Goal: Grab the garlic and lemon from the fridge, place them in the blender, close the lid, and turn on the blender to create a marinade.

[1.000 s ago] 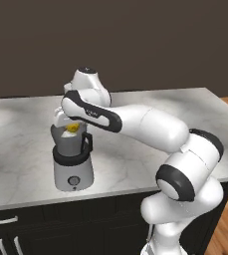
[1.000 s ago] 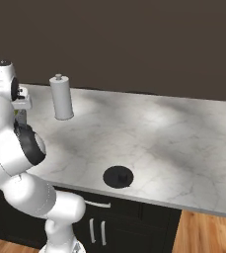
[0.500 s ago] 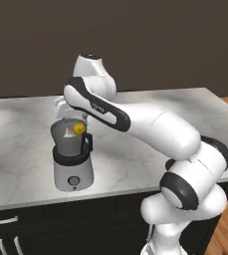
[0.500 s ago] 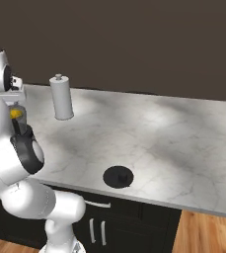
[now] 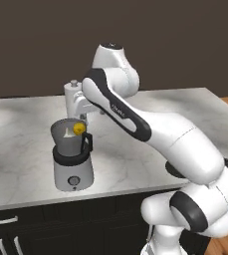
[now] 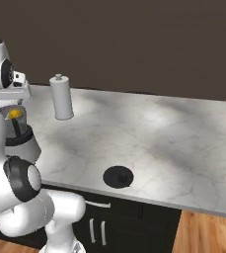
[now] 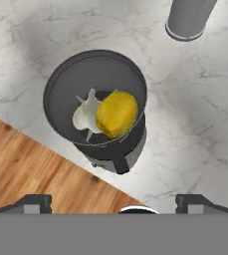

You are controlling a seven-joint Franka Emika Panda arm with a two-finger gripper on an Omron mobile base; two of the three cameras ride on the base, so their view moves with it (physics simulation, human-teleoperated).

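The blender (image 5: 72, 172) stands on the counter near its front edge, its jar (image 7: 65, 84) open at the top. Inside the jar the yellow lemon (image 7: 116, 113) lies against the off-white garlic (image 7: 87, 115); the lemon (image 5: 78, 128) also shows through the jar wall. My gripper (image 7: 116, 203) hangs higher than the jar, off to its handle side, open, with nothing between its fingertips (image 7: 33, 201). In the left base view the gripper (image 5: 78, 114) sits above and to the right of the jar's rim. The black lid (image 6: 118, 176) lies flat on the counter, well to the blender's right. The fridge is out of view.
A tall white upright cylinder (image 6: 61, 98) with a knob stands behind the blender (image 6: 19, 133). The marble counter (image 6: 173, 143) stretches wide to the right. Black cabinets (image 5: 16, 229) run below the front edge, and wooden floor (image 7: 31, 169) lies beneath.
The hand has lifted up from the jar's mouth and the elbow has swung lower. The lemon stays down in the jar.
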